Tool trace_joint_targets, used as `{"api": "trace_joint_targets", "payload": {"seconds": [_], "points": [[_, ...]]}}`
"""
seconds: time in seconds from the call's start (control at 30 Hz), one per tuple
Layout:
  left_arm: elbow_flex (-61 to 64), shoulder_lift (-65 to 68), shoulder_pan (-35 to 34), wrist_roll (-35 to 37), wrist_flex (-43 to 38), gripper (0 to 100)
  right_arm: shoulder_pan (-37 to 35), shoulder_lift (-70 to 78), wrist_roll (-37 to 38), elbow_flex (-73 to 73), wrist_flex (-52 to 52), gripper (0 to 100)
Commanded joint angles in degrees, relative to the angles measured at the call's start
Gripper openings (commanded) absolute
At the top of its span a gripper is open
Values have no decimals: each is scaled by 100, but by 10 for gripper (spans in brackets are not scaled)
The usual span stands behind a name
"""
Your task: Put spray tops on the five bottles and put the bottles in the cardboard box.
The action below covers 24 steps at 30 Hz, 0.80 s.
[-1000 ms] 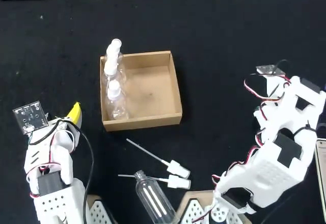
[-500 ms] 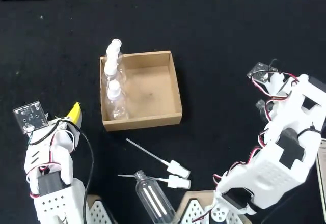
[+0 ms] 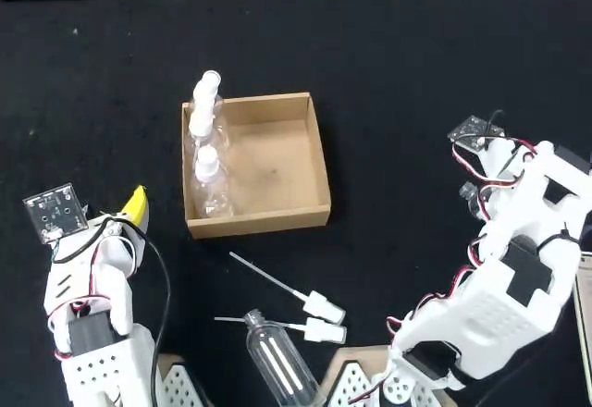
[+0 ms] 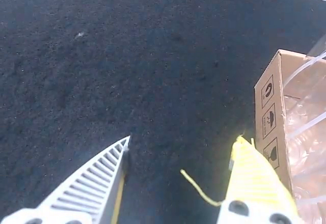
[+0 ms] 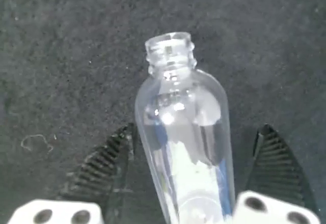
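Straddling uncapped bottle (image 5: pixel 178 107), right gripper (image 5: pixel 197 128) spread wide (bottle base cut off); left gripper (image 4: pixel 183 139) parted near cardboard box (image 4: pixel 270 107).

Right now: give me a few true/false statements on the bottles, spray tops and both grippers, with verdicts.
1. Three capped bottles are in the cardboard box. True.
2. Both loose spray tops lie inside the box. False: they lie on the table, outside it.
3. The uncapped bottle sits between the fingers of the right gripper. True.
4. The left gripper grips a spray top. False: it is open and empty.
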Motion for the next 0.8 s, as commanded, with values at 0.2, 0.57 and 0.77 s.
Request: {"api": "trace_joint_targets", "payload": {"seconds": [0.2,0.57,0.77], "points": [[31,-62,-57,-26,-141,281,-316,163,-105,321,-554,256],[31,-62,-57,-26,-141,281,-334,163,-545,365,-738,135],[31,-62,-57,-26,-141,281,-290,-84,-554,277,-730,18]]}}
